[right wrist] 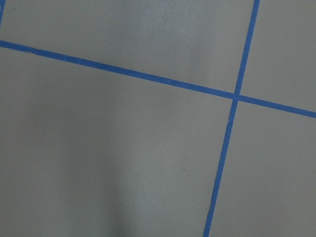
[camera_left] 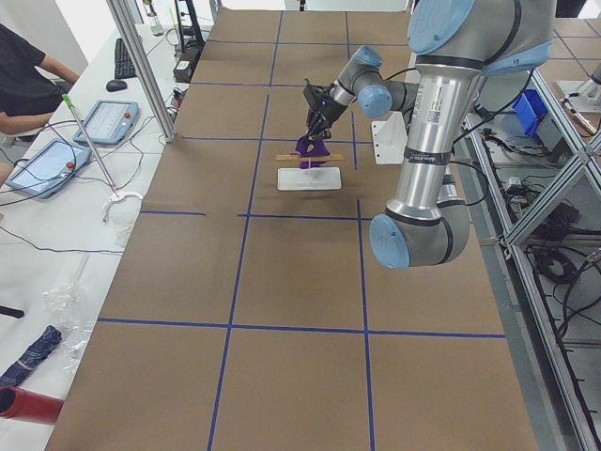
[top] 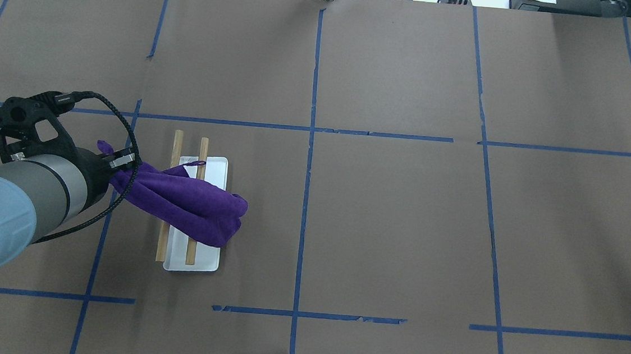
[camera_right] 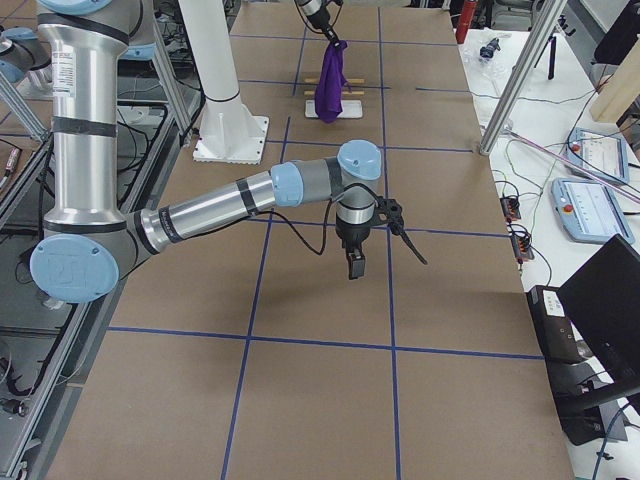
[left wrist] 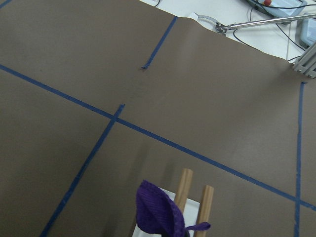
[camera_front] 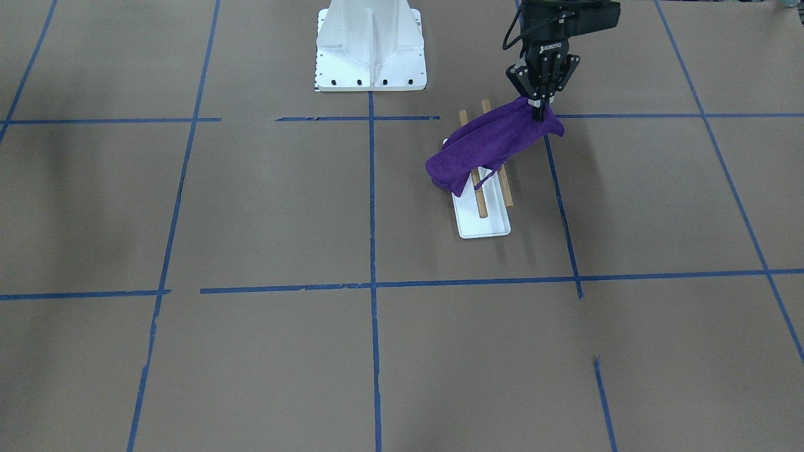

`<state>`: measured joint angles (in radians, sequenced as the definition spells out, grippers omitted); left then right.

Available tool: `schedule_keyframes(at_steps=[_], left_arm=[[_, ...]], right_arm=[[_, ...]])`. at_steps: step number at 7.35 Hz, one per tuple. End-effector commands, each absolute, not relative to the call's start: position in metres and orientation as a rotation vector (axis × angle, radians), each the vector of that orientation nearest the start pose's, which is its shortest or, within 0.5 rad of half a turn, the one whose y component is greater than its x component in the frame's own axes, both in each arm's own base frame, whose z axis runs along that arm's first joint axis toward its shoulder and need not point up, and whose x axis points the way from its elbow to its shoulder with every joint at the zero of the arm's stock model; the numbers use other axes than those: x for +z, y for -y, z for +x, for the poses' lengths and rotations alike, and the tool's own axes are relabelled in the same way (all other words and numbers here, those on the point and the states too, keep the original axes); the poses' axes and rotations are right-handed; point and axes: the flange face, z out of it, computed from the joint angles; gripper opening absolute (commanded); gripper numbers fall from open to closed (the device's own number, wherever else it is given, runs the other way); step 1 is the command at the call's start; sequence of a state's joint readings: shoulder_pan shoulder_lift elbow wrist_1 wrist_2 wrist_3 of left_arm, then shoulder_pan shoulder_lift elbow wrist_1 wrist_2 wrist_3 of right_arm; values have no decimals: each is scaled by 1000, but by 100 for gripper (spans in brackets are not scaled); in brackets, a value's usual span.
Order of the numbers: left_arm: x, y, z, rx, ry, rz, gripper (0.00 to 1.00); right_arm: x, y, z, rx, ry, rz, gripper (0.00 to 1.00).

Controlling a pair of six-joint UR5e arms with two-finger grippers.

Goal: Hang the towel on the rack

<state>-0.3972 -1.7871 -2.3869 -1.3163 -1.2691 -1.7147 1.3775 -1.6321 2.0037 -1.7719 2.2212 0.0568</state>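
Note:
A purple towel [camera_front: 496, 147] lies across the two wooden dowels of the rack [camera_front: 482, 210], which stands on a flat white base [camera_front: 487, 227]. My left gripper [camera_front: 538, 114] is shut on one end of the towel and holds that end up beside the rack. The towel's other end hangs over the far dowel toward the base. The overhead view shows the towel [top: 189, 206] crossing both dowels [top: 162, 244] and the left gripper [top: 120, 163]. The left wrist view shows a towel corner [left wrist: 158, 215]. My right gripper [camera_right: 355, 262] shows only in the exterior right view; I cannot tell its state.
The large white bolted pedestal [camera_front: 370, 44] stands at the robot's side of the table, left of the rack in the front-facing view. Blue tape lines [top: 310, 143] cross the brown table cover. The right arm hovers over the table's end away from the rack.

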Motion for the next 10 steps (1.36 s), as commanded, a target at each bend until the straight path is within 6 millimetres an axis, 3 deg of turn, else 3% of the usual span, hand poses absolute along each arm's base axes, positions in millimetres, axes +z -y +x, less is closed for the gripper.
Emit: schedule_keyframes(at_steps=[1, 2, 5, 7, 10], left_arm=[[272, 322, 342, -595, -642, 424, 0], [290, 325, 350, -590, -593, 431, 0], [318, 327, 356, -551, -521, 433, 0], [326, 327, 365, -529, -500, 432, 99], [323, 331, 356, -343, -461, 471, 100]], right_arm=[[507, 457, -15, -192, 664, 85, 100], [508, 457, -15, -190, 662, 83, 100], [507, 457, -15, -192, 664, 85, 100], [506, 457, -16, -194, 664, 86, 100], [508, 457, -15, -192, 662, 85, 100]])
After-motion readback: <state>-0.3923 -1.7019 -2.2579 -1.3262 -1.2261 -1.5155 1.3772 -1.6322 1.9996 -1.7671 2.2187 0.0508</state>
